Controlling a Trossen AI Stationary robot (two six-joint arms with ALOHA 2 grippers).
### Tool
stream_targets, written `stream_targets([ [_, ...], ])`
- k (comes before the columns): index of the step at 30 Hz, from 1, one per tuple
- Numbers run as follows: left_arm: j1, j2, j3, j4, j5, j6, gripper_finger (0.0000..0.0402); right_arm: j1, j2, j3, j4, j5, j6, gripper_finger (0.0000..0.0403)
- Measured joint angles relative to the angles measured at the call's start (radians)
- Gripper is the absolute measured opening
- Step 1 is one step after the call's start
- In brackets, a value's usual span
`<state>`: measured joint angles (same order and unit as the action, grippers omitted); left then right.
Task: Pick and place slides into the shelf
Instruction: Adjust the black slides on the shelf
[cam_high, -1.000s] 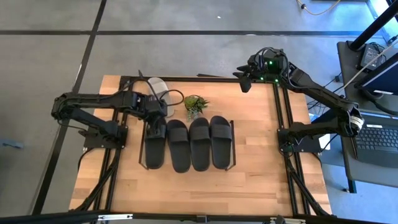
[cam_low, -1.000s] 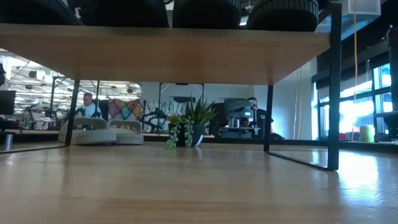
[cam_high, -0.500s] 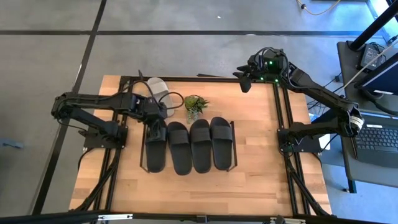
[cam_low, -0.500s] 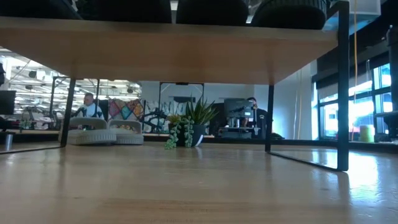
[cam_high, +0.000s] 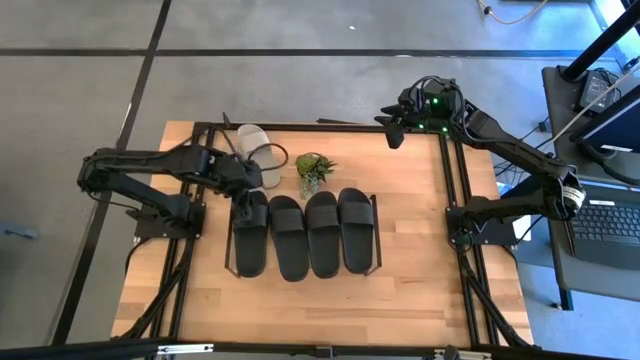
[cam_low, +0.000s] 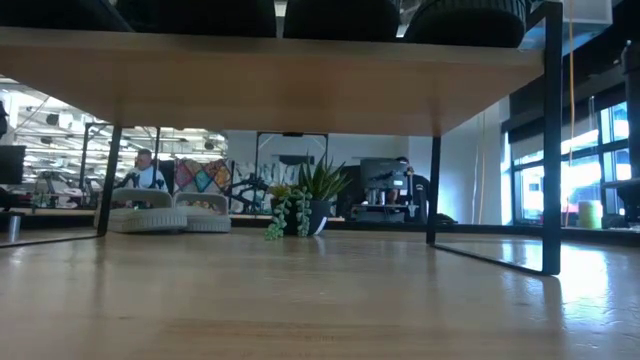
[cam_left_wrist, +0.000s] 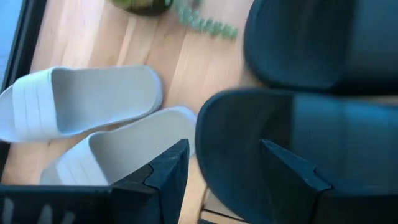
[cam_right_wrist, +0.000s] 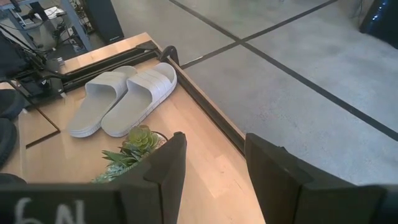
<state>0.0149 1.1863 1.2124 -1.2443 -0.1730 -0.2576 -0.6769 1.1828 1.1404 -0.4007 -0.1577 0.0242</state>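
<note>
Over the last second the left pincer (cam_high: 238, 187) has backed off the leftmost of four black slides (cam_high: 249, 233) now resting on the shelf (cam_high: 376, 232), fingers parted and empty, leaving two white slides (cam_high: 257, 152) behind the shelf on the desk (cam_high: 420, 290); right pincer (cam_high: 392, 128) waits, parted.

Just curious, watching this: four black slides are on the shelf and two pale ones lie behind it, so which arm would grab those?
Probably the left. Its gripper hovers open beside the pale slides, while the right gripper waits at the far corner.
</note>
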Motion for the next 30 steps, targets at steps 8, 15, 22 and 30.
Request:
stream_targets([
  [8, -0.11, -0.023, 0.153, 0.265, 0.06, -0.025, 0.0182, 0.0, 0.0, 0.0, -0.012, 0.0, -0.006, 0.0165],
  [15, -0.266, 0.048, 0.174, 0.479, 0.094, -0.104, 0.0182, 0.0, 0.0, 0.0, -0.1, -0.001, -0.043, 0.0165],
  [22, -0.406, 0.217, 0.174, 0.626, 0.095, -0.158, 0.0182, 0.0, 0.0, 0.0, -0.109, -0.002, -0.058, 0.0165],
  [30, -0.514, 0.386, 0.174, 0.825, 0.14, -0.283, 0.0182, 0.0, 0.0, 0.0, -0.113, -0.002, -0.059, 0.0165],
])
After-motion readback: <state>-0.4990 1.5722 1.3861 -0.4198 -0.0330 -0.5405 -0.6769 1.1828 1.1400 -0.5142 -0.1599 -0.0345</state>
